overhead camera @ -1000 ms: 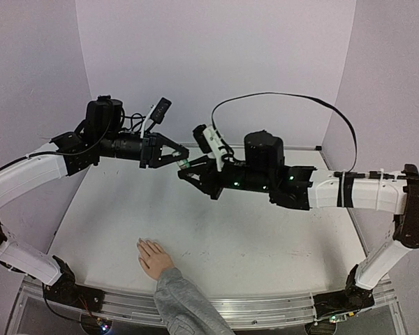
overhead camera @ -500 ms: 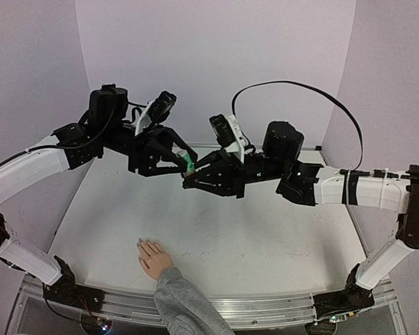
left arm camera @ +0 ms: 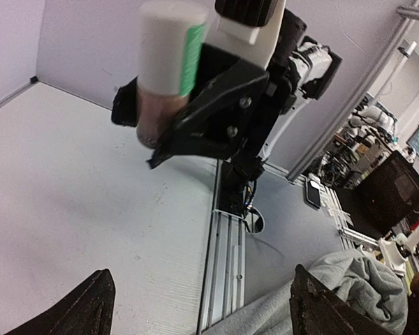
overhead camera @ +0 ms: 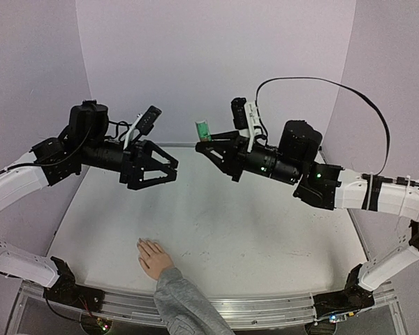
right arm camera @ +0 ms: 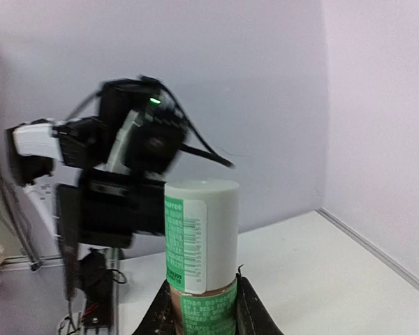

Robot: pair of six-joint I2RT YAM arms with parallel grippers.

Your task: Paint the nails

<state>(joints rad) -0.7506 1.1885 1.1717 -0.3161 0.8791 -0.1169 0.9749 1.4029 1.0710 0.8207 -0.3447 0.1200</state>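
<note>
A small flesh-coloured hand (overhead camera: 154, 257) with a grey knit sleeve (overhead camera: 185, 305) lies palm down near the table's front edge; its nails are too small to make out. High over the table my right gripper (overhead camera: 204, 144) is shut on the base of a small whitish bottle (overhead camera: 203, 130) with a green label, held upright. The right wrist view shows the bottle (right arm camera: 201, 237) rising between my fingers (right arm camera: 247, 307). My left gripper (overhead camera: 173, 171) hangs open and holds nothing, a little left of the bottle (left arm camera: 169, 56). Its fingertips (left arm camera: 91, 307) stand wide apart.
The white table (overhead camera: 251, 237) is walled by pale purple panels at the back and sides. A metal rail (overhead camera: 265, 310) runs along the front edge by the arm bases. The grey sleeve (left arm camera: 349, 293) crosses that rail.
My left gripper has opened, let go of the bottle and pulled back to the left. The right gripper kept the bottle and carried it up and to the right.
</note>
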